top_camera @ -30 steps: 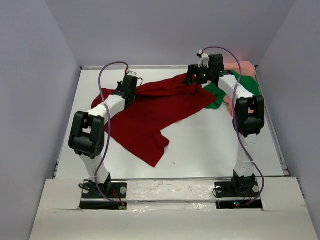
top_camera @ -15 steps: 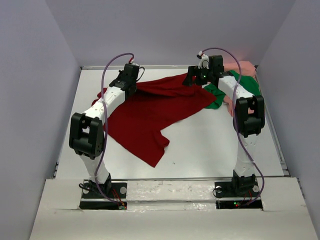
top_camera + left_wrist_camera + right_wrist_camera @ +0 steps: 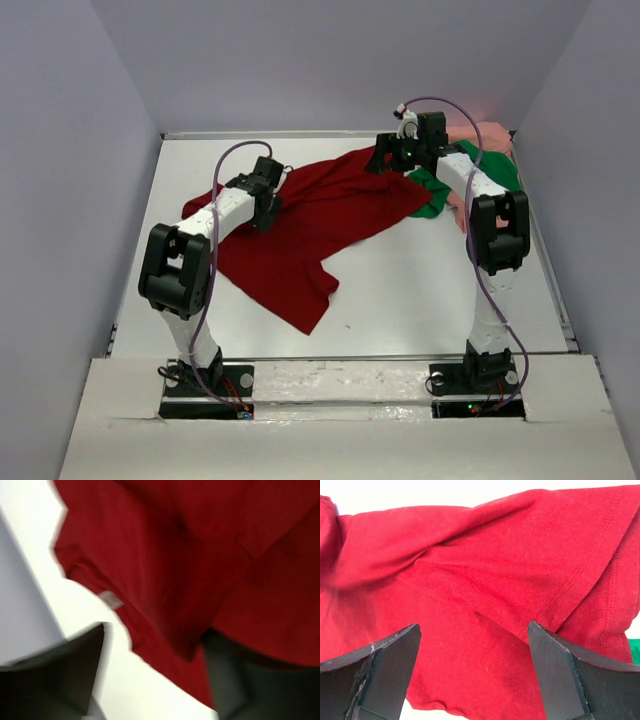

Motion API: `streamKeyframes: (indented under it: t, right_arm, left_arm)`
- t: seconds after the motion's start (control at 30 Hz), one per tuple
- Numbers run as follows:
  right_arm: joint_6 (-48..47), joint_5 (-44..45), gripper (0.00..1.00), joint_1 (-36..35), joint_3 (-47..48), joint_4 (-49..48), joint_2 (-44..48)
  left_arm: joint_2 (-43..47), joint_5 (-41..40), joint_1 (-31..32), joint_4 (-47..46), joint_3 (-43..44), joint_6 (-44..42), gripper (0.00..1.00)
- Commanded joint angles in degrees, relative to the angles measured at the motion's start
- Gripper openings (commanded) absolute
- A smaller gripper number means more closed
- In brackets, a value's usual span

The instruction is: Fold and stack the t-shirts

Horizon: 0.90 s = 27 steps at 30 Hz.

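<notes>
1. Table (image 3: 430, 290): white and flat, with a thin rail along its right edge.
2. Walls (image 3: 330, 60): plain pale grey, closing in the table's left, far and right sides.
3. Board (image 3: 340, 440): pale strip across the near edge.

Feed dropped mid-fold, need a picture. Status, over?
Open: left gripper, right gripper, both over dark red cloth t-shirt. Red shirt spread, unfolded. Bright green t-shirt, pale pink t-shirt bunched far right. Red edge meets green.

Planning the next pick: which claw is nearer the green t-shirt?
Right. The right claw hangs over the red t-shirt at its far corner, just left of the green t-shirt; the left claw is over the red t-shirt's left part, farther off.
</notes>
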<state>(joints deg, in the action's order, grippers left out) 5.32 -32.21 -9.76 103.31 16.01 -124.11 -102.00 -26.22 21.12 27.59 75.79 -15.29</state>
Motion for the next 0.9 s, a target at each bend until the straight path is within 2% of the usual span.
streamKeyframes:
  t: [0.0,0.17,0.43,0.53,0.57,0.6,0.63,0.67,0.7,0.87]
  right_arm:
    - [-0.9,-0.7,0.93,0.3,-0.2,-2.6,4.6]
    - [-1.0,-0.4,0.93,0.3,-0.3,-2.2,4.7]
    - [0.3,-2.9,0.92,0.3,4.4,0.5,-1.4]
    - [0.4,-3.4,0.85,-0.3,8.9,1.7,-5.5]
    - [0.2,-3.5,0.76,-0.3,10.4,3.0,-6.7]
    - [0.2,-3.8,0.57,-0.8,11.8,3.7,-8.8]
    - [0.5,-4.2,0.47,-0.8,14.7,5.2,-9.8]
    - [0.7,-4.4,0.27,-0.8,15.9,6.1,-10.8]
    - [0.9,-4.4,0.0,-0.8,17.2,6.9,-11.7]
    - [-1.0,-2.2,0.0,-1.4,18.4,9.6,-12.9]
  left_arm:
    - [3.2,10.9,2.6,2.1,-4.8,4.1,0.99]
    - [3.9,16.9,4.4,-1.8,-7.6,3.6,0.99]
    - [3.4,11.5,1.7,-15.7,-4.0,4.2,0.99]
    - [2.3,10.0,0.4,-21.3,-3.3,6.1,0.99]
    - [1.7,9.7,-0.1,-23.0,-2.9,6.8,0.99]
    - [1.0,8.6,-1.0,-23.4,-2.0,8.2,0.99]
    - [-0.2,8.8,-1.6,-23.5,-1.6,9.0,0.99]
    - [-0.5,9.5,-2.1,-23.6,-1.4,9.6,0.99]
    - [-0.7,10.5,-3.3,-23.6,-1.3,10.4,0.99]
    - [0.9,13.7,-4.9,-23.1,-3.4,12.0,0.99]
